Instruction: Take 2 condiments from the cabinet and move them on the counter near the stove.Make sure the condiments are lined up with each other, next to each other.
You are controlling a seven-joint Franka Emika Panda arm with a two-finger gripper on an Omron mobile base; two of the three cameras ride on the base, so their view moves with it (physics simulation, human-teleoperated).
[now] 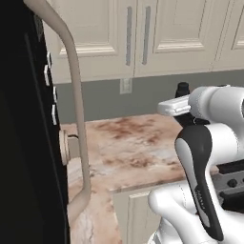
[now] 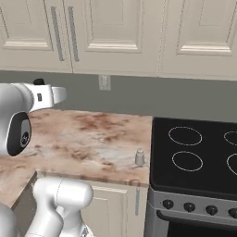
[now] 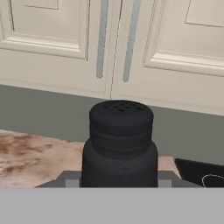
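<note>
Hand view: black shaker's (image 3: 120, 144) base hidden

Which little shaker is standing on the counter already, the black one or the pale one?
The pale grey-beige shaker: it stands upright on the counter beside the stove. The black shaker is up in the gripper, above the counter.

Black shaker (image 3: 120, 146) — close up and upright, perforated top facing the camera, low centre. Behind it: marbled counter (image 3: 30, 155) at left, grey wall (image 3: 48, 109), cream panelled cabinet doors (image 3: 175, 43) with metal handles (image 3: 101, 39) — black stove (image 3: 203, 175) corner at right.
</note>
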